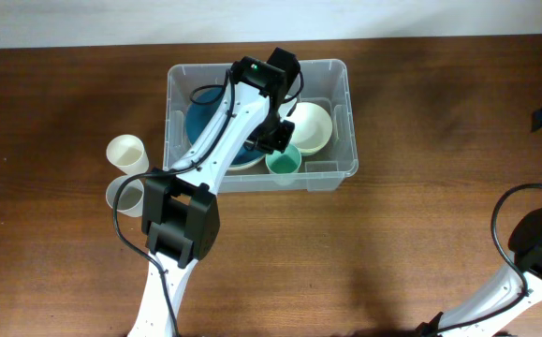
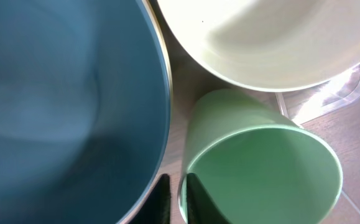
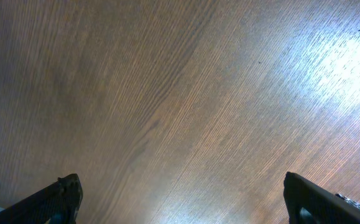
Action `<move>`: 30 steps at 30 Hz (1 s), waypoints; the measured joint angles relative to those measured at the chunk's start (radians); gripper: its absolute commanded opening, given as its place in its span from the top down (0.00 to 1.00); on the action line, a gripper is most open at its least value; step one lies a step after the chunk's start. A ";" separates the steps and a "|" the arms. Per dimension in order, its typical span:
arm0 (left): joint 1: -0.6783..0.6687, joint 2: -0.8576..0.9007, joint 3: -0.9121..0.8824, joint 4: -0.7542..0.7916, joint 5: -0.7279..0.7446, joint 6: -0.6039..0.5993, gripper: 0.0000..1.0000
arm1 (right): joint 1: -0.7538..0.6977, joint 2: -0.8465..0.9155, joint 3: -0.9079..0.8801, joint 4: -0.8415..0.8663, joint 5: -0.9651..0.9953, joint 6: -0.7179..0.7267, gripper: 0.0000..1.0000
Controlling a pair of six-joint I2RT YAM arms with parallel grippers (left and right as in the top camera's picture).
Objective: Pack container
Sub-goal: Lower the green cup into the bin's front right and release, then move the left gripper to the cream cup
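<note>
We see the left jaws (image 2: 176, 200) closed on the rim of the green cup (image 2: 260, 174), which stands mouth up inside the container (image 1: 351, 122) at its near wall, between the blue bowl (image 2: 61, 106) and the cream bowl (image 2: 254, 37). The container's long axis runs left to right, and the left arm is the nearer one. A cream cup (image 1: 126, 152) and a clear cup (image 1: 125, 195) stand just left of the container. The right jaws (image 3: 189, 202) are spread wide over bare table (image 3: 167, 93), well apart from the container.

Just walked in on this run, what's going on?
The left gripper is down in the container, pinching the green cup by its rim, next to the blue bowl and cream bowl already inside. Two cups stand on the table left of the container. The right gripper hangs open over the table.
</note>
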 measured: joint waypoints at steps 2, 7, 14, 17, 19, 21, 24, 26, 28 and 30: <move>0.000 0.000 0.000 0.008 -0.003 0.003 0.73 | 0.000 0.000 0.000 0.000 0.000 0.000 0.01; 0.000 0.000 0.000 0.043 -0.015 0.006 0.61 | 0.000 0.000 0.000 0.000 0.000 0.000 0.01; 0.000 0.000 0.097 -0.008 -0.107 0.006 0.50 | 0.000 0.000 0.000 0.000 0.000 0.000 0.01; 0.000 0.000 0.208 -0.018 -0.146 0.012 0.19 | 0.000 0.000 0.000 0.000 0.000 0.000 0.01; 0.003 0.000 0.285 -0.029 -0.168 0.013 0.01 | 0.000 0.000 0.000 0.000 0.000 0.000 0.01; 0.008 0.000 0.367 -0.046 -0.193 0.012 0.01 | 0.000 0.000 0.000 0.000 0.000 0.000 0.01; 0.028 0.000 0.468 -0.100 -0.235 0.003 0.01 | 0.000 0.000 0.000 0.000 0.000 0.000 0.01; 0.056 0.000 0.524 -0.153 -0.274 -0.026 0.00 | 0.000 0.000 0.000 0.000 0.000 0.000 0.01; 0.093 0.000 0.563 -0.214 -0.312 -0.071 0.00 | 0.000 0.000 0.000 0.000 0.000 0.000 0.01; 0.148 0.000 0.585 -0.259 -0.341 -0.120 0.01 | 0.000 0.000 0.000 0.000 0.000 0.000 0.01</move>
